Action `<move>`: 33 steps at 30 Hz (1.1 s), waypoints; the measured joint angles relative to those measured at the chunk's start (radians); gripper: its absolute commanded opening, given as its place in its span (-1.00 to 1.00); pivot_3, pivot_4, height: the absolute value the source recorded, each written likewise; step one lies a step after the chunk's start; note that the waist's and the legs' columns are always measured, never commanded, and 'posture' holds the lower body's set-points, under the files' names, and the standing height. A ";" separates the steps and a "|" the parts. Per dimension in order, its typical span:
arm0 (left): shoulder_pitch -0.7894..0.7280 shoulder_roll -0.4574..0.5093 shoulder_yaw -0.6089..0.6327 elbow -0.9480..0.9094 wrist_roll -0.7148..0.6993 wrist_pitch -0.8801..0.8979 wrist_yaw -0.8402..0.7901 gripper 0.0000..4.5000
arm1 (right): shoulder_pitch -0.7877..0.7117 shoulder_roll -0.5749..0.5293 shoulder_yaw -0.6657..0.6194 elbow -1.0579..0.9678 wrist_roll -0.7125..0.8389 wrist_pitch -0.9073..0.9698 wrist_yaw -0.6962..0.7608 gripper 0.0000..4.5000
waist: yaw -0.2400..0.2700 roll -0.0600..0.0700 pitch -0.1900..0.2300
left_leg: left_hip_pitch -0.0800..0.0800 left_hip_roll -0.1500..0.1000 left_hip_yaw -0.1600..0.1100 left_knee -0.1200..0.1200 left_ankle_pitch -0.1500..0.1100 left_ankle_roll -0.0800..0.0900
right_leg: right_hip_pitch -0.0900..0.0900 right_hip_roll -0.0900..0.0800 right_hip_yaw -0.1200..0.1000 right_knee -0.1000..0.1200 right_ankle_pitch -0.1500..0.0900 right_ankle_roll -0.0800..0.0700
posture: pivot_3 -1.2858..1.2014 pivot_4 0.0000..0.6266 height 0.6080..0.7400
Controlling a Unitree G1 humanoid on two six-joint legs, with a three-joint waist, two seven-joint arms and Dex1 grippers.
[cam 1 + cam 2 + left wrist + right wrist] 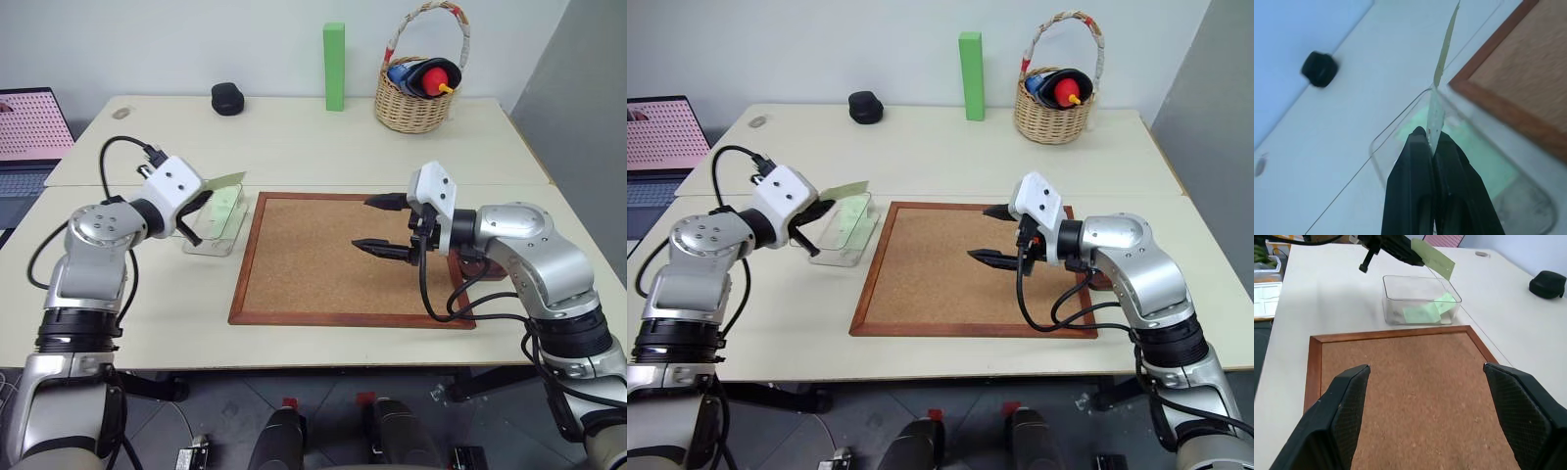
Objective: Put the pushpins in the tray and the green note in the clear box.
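My left gripper (206, 197) is shut on the green note (221, 180), a pale green paper held by one edge. The note hangs just above the clear box (217, 235), which stands left of the corkboard (323, 255). More mint-green paper (1420, 313) lies inside the box. My right gripper (362, 223) is open and holds nothing, hovering over the right part of the corkboard and pointing left. The dark tray (478, 266) sits at the board's right edge, mostly hidden behind my right forearm. The pushpins are out of view.
At the back of the table stand a tall green block (334, 67) and a wicker basket (414, 98) with toys. A small black object (227, 98) lies at the back left. A laptop (29, 127) sits off the left edge.
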State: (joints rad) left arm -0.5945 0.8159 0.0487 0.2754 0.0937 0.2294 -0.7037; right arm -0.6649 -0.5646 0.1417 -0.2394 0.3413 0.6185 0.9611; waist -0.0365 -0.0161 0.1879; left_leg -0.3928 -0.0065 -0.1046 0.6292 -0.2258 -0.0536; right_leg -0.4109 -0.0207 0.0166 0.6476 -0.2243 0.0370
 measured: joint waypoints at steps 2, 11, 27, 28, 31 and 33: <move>0.000 0.003 -0.002 0.034 0.021 -0.003 0.030 -1.00 | -0.002 0.002 0.000 0.000 0.003 0.005 -0.002 0.75 | 0.003 0.000 0.000 | 0.000 0.000 0.000 0.000 0.000 0.000 | 0.000 0.000 0.000 0.000 0.000 0.000 | 0.03 -0.52 1.00; -0.007 -0.003 -0.025 0.127 0.063 -0.022 0.086 -0.61 | -0.003 0.024 0.000 -0.012 0.044 0.049 -0.018 0.77 | 0.004 0.000 0.000 | -0.001 0.000 0.000 0.000 0.000 0.000 | -0.001 0.000 0.000 0.000 0.000 0.000 | 0.03 -0.52 1.00; 0.026 0.001 -0.032 0.055 0.060 0.026 0.068 0.84 | -0.003 0.022 0.000 -0.023 0.079 0.076 -0.030 0.77 | 0.003 0.000 0.000 | -0.001 0.000 0.000 0.000 0.000 0.000 | -0.002 0.000 0.000 0.001 0.000 0.000 | 0.03 -0.52 1.00; 0.039 0.009 -0.033 0.042 0.059 0.028 0.055 0.95 | -0.003 0.021 0.000 -0.022 0.079 0.076 -0.030 0.77 | 0.002 0.000 0.000 | -0.001 0.000 0.001 0.000 0.000 0.000 | -0.002 0.000 0.000 0.001 0.000 0.000 | 0.03 -0.52 1.00; 0.051 0.030 -0.045 0.028 0.066 0.029 0.031 0.98 | -0.003 0.020 0.000 -0.022 0.079 0.076 -0.029 0.77 | 0.003 0.000 0.000 | -0.001 0.000 0.000 0.000 0.000 0.000 | -0.002 0.000 0.000 0.001 0.000 0.000 | 0.03 -0.52 1.00; 0.052 0.050 -0.056 0.025 0.080 0.023 0.016 0.98 | -0.003 0.020 0.000 -0.022 0.079 0.075 -0.028 0.77 | 0.003 0.000 0.000 | -0.001 0.000 0.001 0.000 0.000 0.000 | -0.002 0.000 0.000 0.001 0.000 0.000 | 0.03 -0.52 1.00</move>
State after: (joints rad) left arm -0.5424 0.8664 -0.0071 0.3002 0.1733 0.2520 -0.6875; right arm -0.6678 -0.5450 0.1414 -0.2614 0.4198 0.6938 0.9330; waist -0.0338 -0.0161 0.1879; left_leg -0.3943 -0.0061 -0.1037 0.6291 -0.2258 -0.0536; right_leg -0.4129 -0.0206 0.0171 0.6484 -0.2242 0.0369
